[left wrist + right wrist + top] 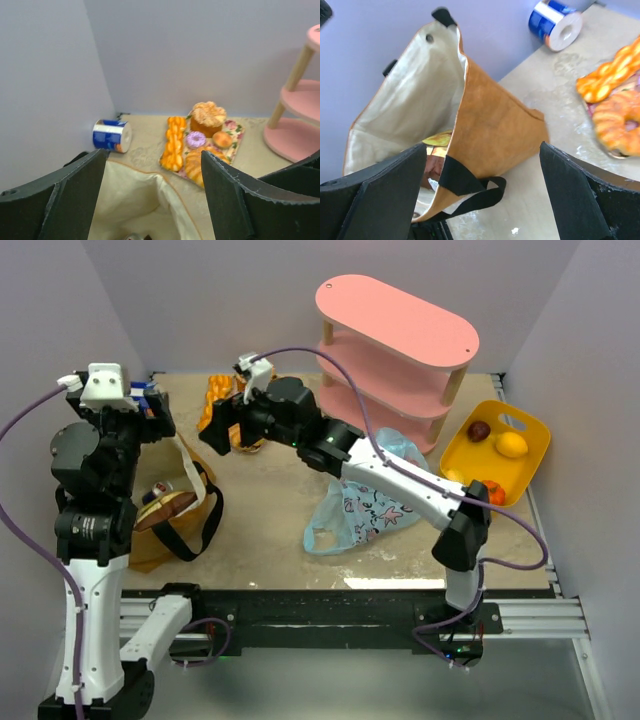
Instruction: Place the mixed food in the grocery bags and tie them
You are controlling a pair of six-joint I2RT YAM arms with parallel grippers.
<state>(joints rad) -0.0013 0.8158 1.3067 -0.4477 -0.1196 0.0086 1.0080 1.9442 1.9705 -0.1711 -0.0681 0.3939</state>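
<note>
The tan canvas tote point(180, 525) with black straps point(470, 186) stands open at the left. A shiny snack packet point(438, 139) lies inside it. My left gripper point(152, 412) hangs open and empty over the tote's mouth point(135, 200). My right gripper point(215, 435) is open and empty just right of the tote point(490, 125), above the table. The golden ring doughnut point(619, 129) and a small orange bun point(222, 139) lie on a flowered tray point(235, 131). The light-blue bag point(365, 502) lies slack mid-table. Small fruits point(511, 444) sit in the yellow basket point(530, 430).
A blue-and-white can point(112, 135) lies on its side by the back-left wall. The tray also holds braided bread point(175, 142), a purple doughnut point(195, 139) and an orange-frosted cupcake point(207, 117). A pink three-tier shelf point(395, 350) stands at the back.
</note>
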